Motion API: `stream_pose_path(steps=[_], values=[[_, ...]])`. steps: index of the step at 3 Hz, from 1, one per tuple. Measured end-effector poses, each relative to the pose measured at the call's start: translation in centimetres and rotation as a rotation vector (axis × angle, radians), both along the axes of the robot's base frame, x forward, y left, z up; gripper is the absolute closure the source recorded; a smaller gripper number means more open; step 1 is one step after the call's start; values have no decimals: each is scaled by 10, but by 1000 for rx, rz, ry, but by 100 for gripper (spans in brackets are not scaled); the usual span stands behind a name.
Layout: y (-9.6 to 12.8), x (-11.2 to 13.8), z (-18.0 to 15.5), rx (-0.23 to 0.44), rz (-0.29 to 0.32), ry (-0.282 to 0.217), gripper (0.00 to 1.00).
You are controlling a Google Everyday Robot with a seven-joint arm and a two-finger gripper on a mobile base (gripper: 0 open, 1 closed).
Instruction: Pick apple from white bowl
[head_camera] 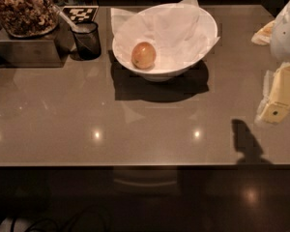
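Gripper [276, 103] R edge — bare table [145, 124] to white bowl [183, 66]

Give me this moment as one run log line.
stage: pre-grasp | small yellowish-red apple: inside wide white paper-lined bowl, ungrasped | pincer: far right of view, apart from bowl

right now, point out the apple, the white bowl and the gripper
apple [143, 55] camera view, centre of its skin
white bowl [210, 29] camera view, bare right rim
gripper [274, 109] camera view, at the frame's right edge, pale lower tip
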State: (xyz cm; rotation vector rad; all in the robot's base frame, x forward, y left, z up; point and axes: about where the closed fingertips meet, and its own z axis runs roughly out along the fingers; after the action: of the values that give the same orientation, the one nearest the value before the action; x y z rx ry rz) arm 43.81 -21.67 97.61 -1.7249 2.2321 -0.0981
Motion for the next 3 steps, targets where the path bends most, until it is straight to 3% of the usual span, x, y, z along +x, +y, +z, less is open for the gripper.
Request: stream_pose_path(steps=[1, 2, 3], values=[[0, 0, 0, 0, 0, 0, 0], [-1, 6, 7, 35, -17, -38, 0], [-18, 28, 21, 187, -110, -123, 0]])
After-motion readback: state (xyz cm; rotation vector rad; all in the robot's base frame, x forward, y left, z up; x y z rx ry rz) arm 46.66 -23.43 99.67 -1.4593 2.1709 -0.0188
